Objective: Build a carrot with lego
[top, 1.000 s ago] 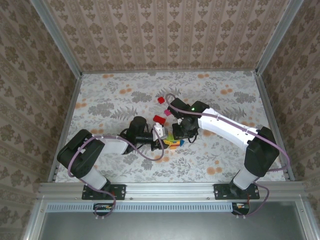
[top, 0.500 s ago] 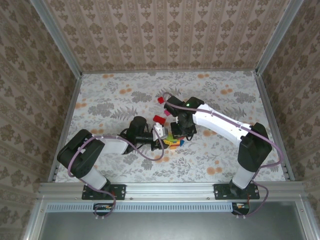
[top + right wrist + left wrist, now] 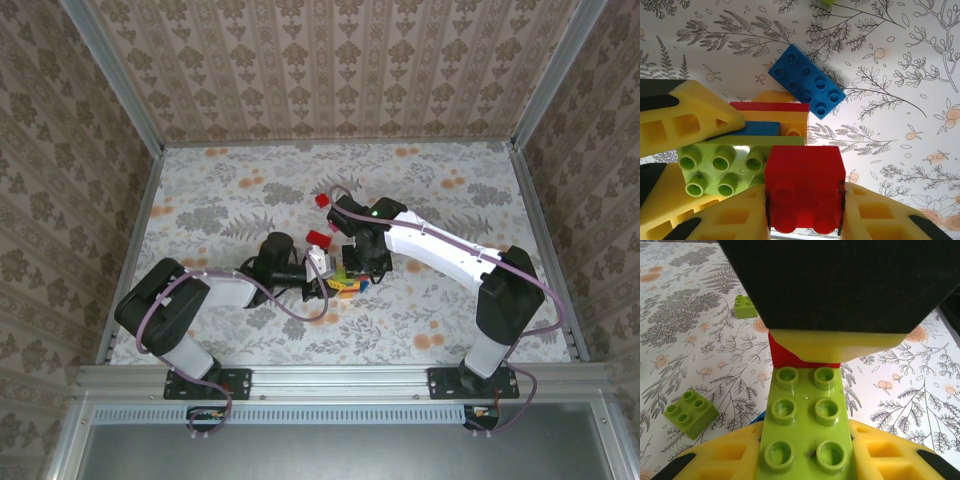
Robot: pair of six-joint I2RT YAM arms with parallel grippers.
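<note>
Right now my left gripper (image 3: 805, 452) is clenched on a green brick (image 3: 807, 415) mid-table, and my right gripper (image 3: 805, 212) grasps a red brick (image 3: 805, 172) just beside it. A blue brick (image 3: 807, 80) lies at twelve o'clock of the red one.

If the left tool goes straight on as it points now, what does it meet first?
Probably the red brick in the right tool, just past the far end of the green plate that the left tool holds. Whether they already touch is unclear.
</note>
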